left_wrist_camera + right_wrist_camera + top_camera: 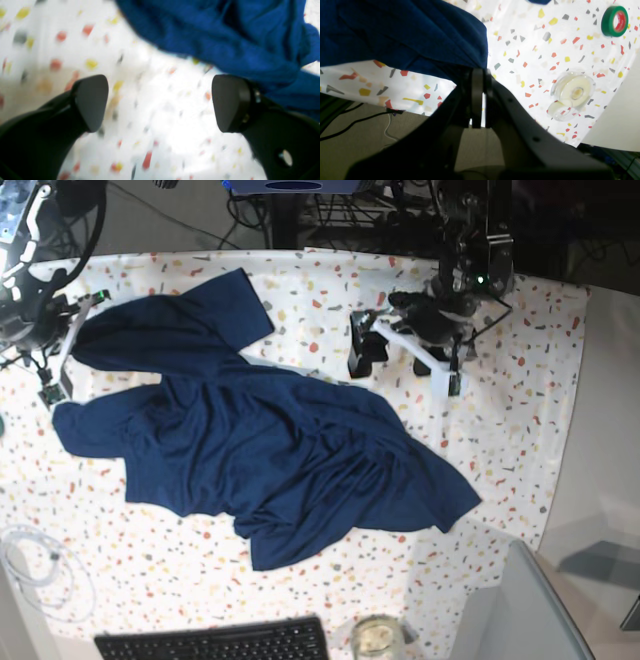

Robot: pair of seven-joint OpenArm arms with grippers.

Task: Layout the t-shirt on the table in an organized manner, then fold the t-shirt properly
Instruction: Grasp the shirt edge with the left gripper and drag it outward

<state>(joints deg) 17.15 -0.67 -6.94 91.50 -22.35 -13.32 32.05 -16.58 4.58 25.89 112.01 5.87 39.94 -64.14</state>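
While the t-shirt lies crumpled across the middle of the tabletop, one sleeve reaching toward the far edge and the hem bunched toward the near side, the two arms stand very differently. The left gripper hovers over bare speckled cloth with its fingers spread wide and nothing between them, the shirt's edge just beside the one finger. The right gripper has its fingers pressed together on a fold of the navy fabric at the tabletop's edge (the pinch shows plainly in the right wrist view). The risk, as I judge it, is that a pull from that single corner drags the whole bundle sideways instead of spreading it, since the other side is unanchored; the cloth could also slide over the edge, where the floor and cables show below. A sweep might knock the green tape roll or the clear tape dispenser lying near. A black keyboard sits at the near edge. No brand, label or readable writing shows on the shirt or elsewhere.
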